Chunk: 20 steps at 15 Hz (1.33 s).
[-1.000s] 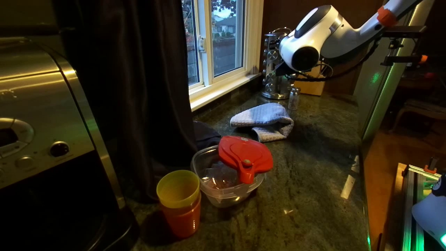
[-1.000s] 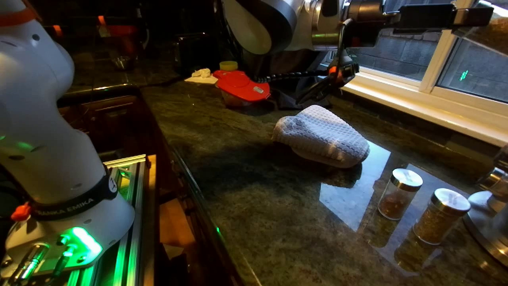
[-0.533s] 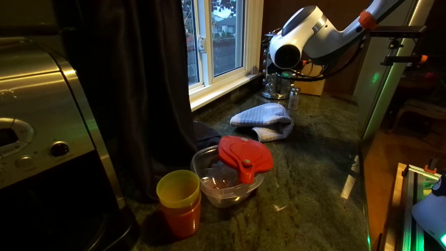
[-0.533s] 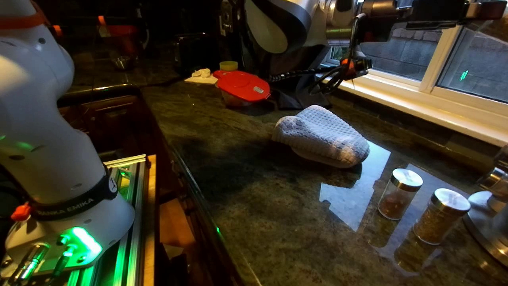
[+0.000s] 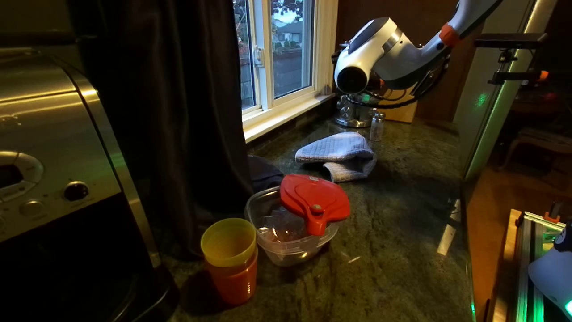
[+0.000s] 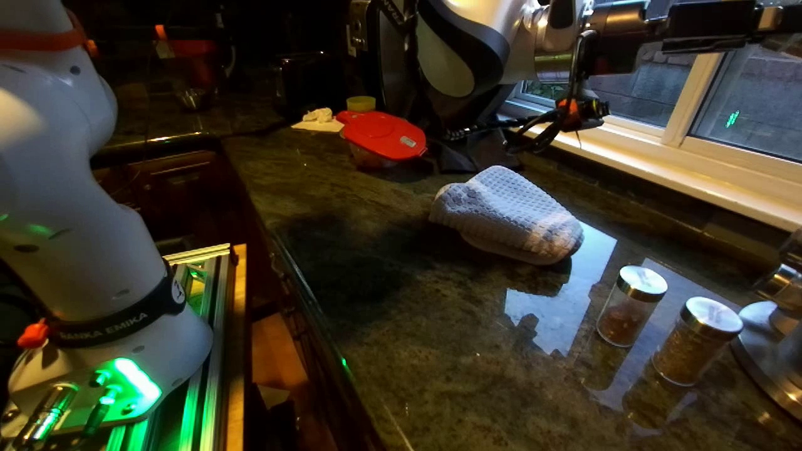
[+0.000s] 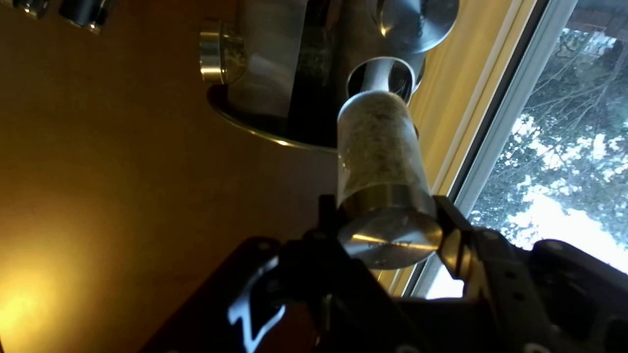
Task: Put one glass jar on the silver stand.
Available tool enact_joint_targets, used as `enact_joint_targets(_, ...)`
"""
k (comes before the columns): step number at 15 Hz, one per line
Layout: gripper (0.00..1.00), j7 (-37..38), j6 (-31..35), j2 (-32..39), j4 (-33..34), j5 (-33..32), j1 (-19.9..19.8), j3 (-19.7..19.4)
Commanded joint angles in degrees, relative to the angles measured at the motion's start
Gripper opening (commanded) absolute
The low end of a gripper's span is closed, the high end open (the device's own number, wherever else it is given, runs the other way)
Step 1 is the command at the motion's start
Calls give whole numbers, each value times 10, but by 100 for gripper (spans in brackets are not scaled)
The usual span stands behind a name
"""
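My gripper (image 7: 386,215) is shut on a glass jar (image 7: 380,142), its fingers on both sides of the metal lid. The jar's glass end points at a round hole in the silver stand (image 7: 270,63); I cannot tell whether it touches the stand. In an exterior view the gripper (image 6: 777,19) reaches the top right edge and the held jar is out of frame. The stand's base shows in both exterior views (image 5: 353,120) (image 6: 774,360), its upper part hidden by the arm or cut off. Two more jars (image 6: 630,307) (image 6: 697,341) stand upright on the counter beside the base.
A folded cloth (image 5: 335,150) lies on the counter before the stand. A clear bowl (image 5: 290,250) with a red lid (image 5: 315,201) and stacked cups (image 5: 230,259) are nearer. The window frame (image 7: 471,98) is close beside the gripper. A wooden block (image 5: 397,112) stands behind the stand.
The arm has moved toward the window and the stand, carrying the jar. The held jar has left the frame in an exterior view. Counter objects have not moved.
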Motion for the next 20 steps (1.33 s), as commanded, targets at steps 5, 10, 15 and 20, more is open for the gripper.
enact_joint_targets(5, 49, -1, -12, 17, 14, 0, -3, 4)
enact_joint_targets(10, 24, -1, -27, 31, 23, 8, -1, 6)
enact_joint_targets(15, 24, 6, -54, 53, 34, 6, 3, 10)
enact_joint_targets(20, 24, 8, -107, 78, 52, 8, 4, 16)
